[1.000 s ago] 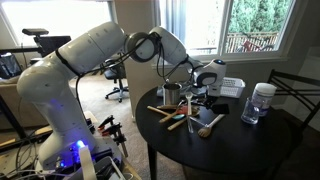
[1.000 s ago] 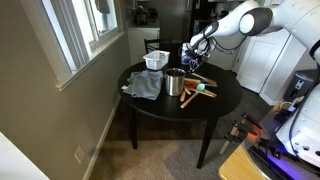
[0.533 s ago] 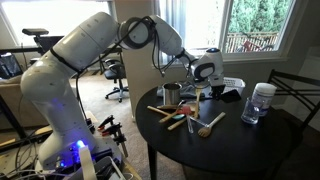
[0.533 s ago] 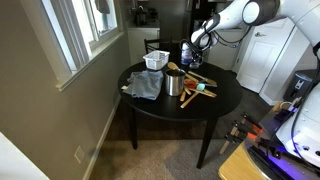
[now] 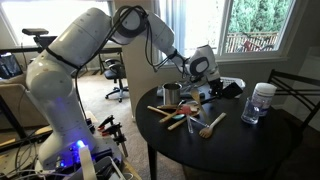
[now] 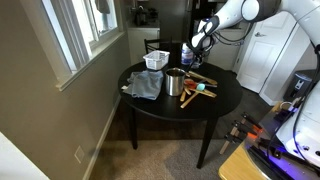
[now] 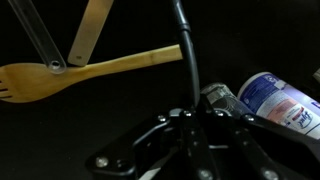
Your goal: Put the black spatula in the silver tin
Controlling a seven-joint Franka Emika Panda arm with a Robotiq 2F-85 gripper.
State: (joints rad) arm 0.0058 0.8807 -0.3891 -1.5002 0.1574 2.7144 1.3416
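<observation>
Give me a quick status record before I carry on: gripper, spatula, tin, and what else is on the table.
gripper: shut on the black spatula's handle, above the table
black spatula: held, off the table, not yet in the tin
silver tin: upright, beside the grey cloth; contents cannot be seen
wooden utensils: lying loose on the table below the gripper
clear jar: upright, near the table edge
white basket: on the table behind the tin

black table [image 5: 255,138]; carries: silver tin [image 6: 175,83]; wooden spoons [image 5: 208,125]; basket [image 6: 156,60]; jar [image 5: 261,103]; cloth [image 6: 144,86]
</observation>
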